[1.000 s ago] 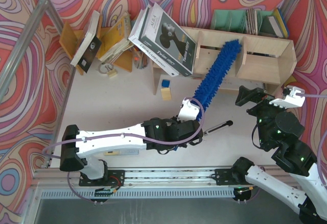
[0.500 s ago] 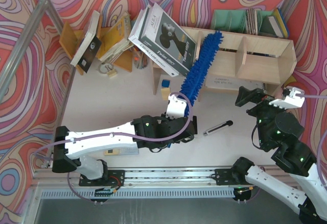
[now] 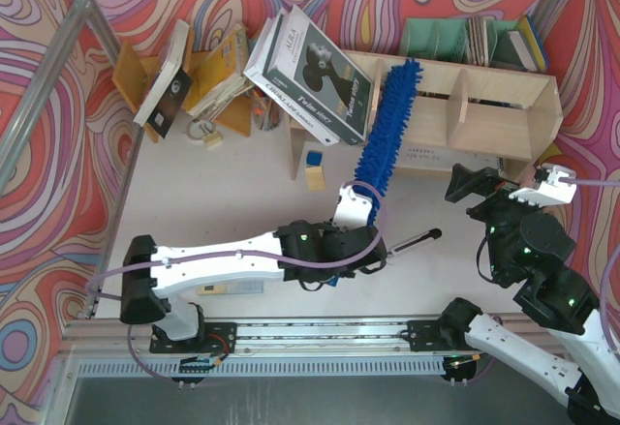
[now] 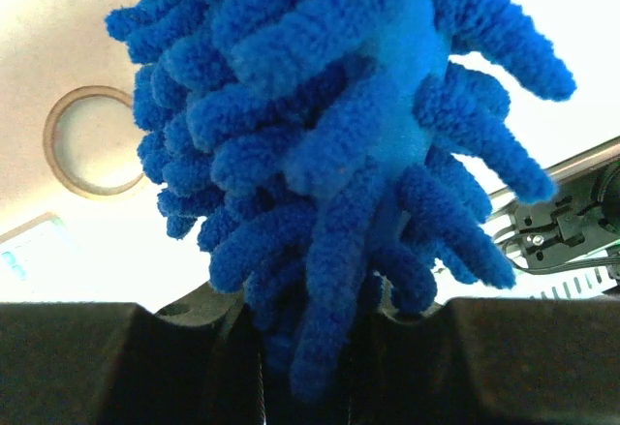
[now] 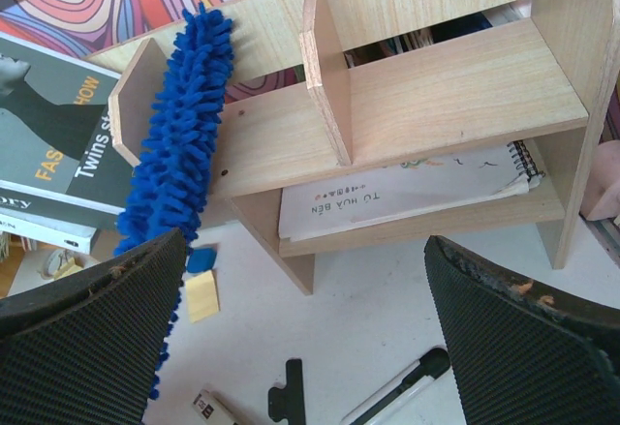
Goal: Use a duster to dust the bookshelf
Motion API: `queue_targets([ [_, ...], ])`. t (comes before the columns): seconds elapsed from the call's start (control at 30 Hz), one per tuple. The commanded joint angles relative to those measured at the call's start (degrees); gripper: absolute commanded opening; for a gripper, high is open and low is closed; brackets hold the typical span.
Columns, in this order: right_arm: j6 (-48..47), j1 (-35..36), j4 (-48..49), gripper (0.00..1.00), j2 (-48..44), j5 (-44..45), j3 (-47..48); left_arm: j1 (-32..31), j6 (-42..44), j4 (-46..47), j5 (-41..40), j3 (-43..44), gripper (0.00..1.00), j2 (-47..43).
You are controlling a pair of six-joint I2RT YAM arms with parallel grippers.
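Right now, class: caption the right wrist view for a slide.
Blue duster against the plywood bookshelf, seen between fingers of the open right tool.

Swirl-patterned work cell

Red, pink and blue swirled walls close round a pale tabletop, framed by aluminium posts; a metal rail lines its near edge.

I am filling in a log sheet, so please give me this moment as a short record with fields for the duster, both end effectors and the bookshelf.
duster: blue, fluffy, laid across the left end of the bookshelf upper tier
left end effector: shut on the duster's base
right end effector: open, empty, apart from the bookshelf
bookshelf: pale plywood, two tiers; spiral notebook in the lower tier
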Motion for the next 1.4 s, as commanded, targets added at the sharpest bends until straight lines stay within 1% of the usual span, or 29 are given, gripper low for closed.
queue_targets([
  [0.0,-0.3,0.2,0.4,0.99,0.4,0.4,-0.4,-0.7,2.9,1.1,-0.1,4.6,0.00,3.2],
  [0.1,0.3,0.2,0.5,0.99,0.8,-0.3,-1.3,-0.8,2.6,0.8,-0.8,3.9,0.00,2.4],
  [0.4,2.5,0.2,-1.3,0.99,4.2,-1.3,-2.5,-0.8,-1.5,-2.8,-4.5,-2.0,0.00,-4.2],
  [0.5,2.5,0.3,-1.6,0.99,5.0,-1.1,-2.7,-0.8,-2.6,-4.1,-5.2,-2.5,0.00,-5.1],
  [0.6,2.2,0.2,-1.8,0.99,5.5,0.4,-3.2,-0.7,-2.7,-3.4,-6.7,-2.5,0.00,-5.6],
  [0.73,0.5,0.2,-0.6,0.99,4.7,1.3,-4.6,-0.2,0.8,1.8,-4.1,-0.5,0.00,-2.9],
  [0.87,-2.1,0.2,1.9,0.99,3.3,1.2,-7.2,-0.3,4.1,1.1,-1.3,5.2,0.00,2.9],
  [0.97,-3.6,0.2,3.2,0.99,2.3,1.3,-9.4,-0.2,5.0,2.4,0.5,5.0,0.00,3.7],
  [1.13,-4.7,0.2,5.2,0.99,0.3,0.6,-10.9,-0.2,3.2,0.3,-1.5,2.1,0.00,0.4],
  [1.27,-5.5,0.2,5.4,0.99,0.3,1.2,-10.8,-0.2,0.8,-0.6,-4.2,-2.7,0.00,-4.5],
  [1.37,-5.4,0.2,5.4,0.99,0.6,1.1,-10.9,-0.2,-0.5,-1.5,-5.5,-4.4,0.00,-6.7],
])
